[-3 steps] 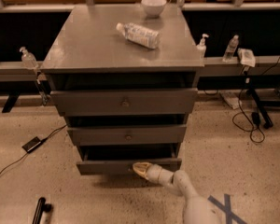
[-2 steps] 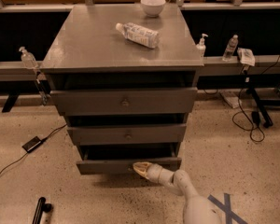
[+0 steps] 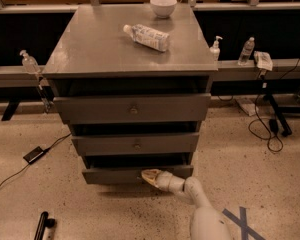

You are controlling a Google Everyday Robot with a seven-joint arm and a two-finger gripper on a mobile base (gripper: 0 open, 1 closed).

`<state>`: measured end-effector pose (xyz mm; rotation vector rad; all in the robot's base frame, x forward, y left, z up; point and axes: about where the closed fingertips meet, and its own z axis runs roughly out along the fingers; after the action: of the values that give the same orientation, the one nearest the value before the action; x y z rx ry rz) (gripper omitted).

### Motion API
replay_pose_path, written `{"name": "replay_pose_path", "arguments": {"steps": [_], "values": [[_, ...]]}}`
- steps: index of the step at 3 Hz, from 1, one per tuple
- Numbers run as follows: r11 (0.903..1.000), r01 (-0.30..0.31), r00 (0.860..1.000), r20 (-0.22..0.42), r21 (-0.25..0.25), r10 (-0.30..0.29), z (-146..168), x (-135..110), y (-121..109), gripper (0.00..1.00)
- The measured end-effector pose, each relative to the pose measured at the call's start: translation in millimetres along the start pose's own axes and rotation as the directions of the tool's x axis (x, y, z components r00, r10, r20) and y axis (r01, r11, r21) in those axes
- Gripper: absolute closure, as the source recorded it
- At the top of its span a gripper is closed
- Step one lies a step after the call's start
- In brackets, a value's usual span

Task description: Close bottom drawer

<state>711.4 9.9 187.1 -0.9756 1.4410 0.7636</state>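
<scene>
drawer push at the lower middle of the frame, not finished

pump bottle (image 3: 29,62) on the ledge at upper left and a black box with cable (image 3: 35,154) on the floor below it; then the grey cabinet (image 3: 90,59) in the middle, with a plastic bottle (image 3: 147,37) lying on its top and a white bowl (image 3: 163,6) behind that. the bottom drawer (image 3: 110,175), lowest of three, juts out a little past the middle drawer (image 3: 105,145), so it is not shut yet. the gripper (image 3: 151,176) touches its front near the centre, fingers drawn together into one narrow tip, holding nothing. i'd say contact is made and only a short push inward is left. blue tape cross (image 3: 242,221) at lower right.
</scene>
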Motion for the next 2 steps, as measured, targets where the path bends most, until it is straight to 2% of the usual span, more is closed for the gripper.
{"name": "replay_pose_path", "arguments": {"steps": [2], "values": [[0.9997,0.011,1.0,0.005,-0.02,-0.011,16.7,-13.5,-12.6,1.0]]}}
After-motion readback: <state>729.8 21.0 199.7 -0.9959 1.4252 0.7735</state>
